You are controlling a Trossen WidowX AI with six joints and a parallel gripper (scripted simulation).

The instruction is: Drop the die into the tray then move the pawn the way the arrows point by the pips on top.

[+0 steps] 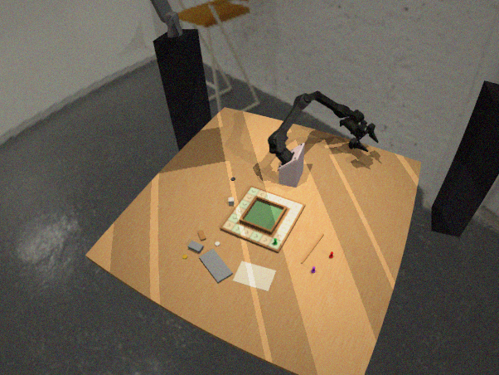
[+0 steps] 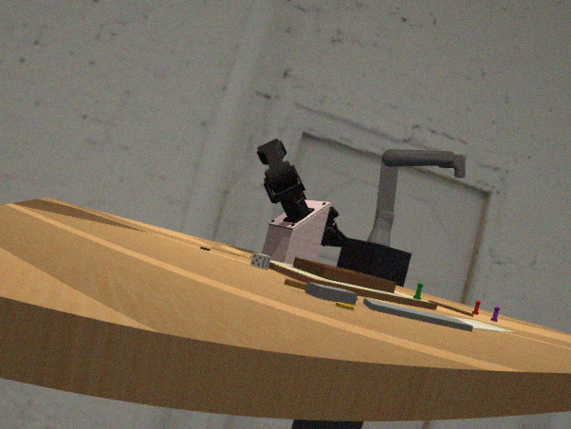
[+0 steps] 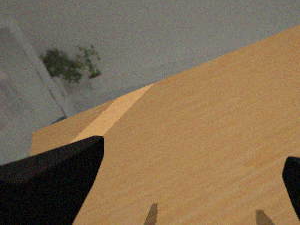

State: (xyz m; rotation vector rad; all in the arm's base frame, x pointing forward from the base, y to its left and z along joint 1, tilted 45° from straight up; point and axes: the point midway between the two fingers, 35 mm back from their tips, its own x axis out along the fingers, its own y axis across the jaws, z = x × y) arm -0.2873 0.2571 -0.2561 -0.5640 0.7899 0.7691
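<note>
Far behind the board [image 1: 262, 219], the claw [image 1: 365, 138] hangs wide open and empty; the die [image 1: 230, 202] sits beside the board, ungrasped, tray [image 1: 264, 214] awaiting it.

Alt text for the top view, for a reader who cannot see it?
A dark robot arm reaches to the table's far right, its open gripper empty, far from the board with its green tray. The die lies left of the board; a green pawn stands on its near corner.
</note>
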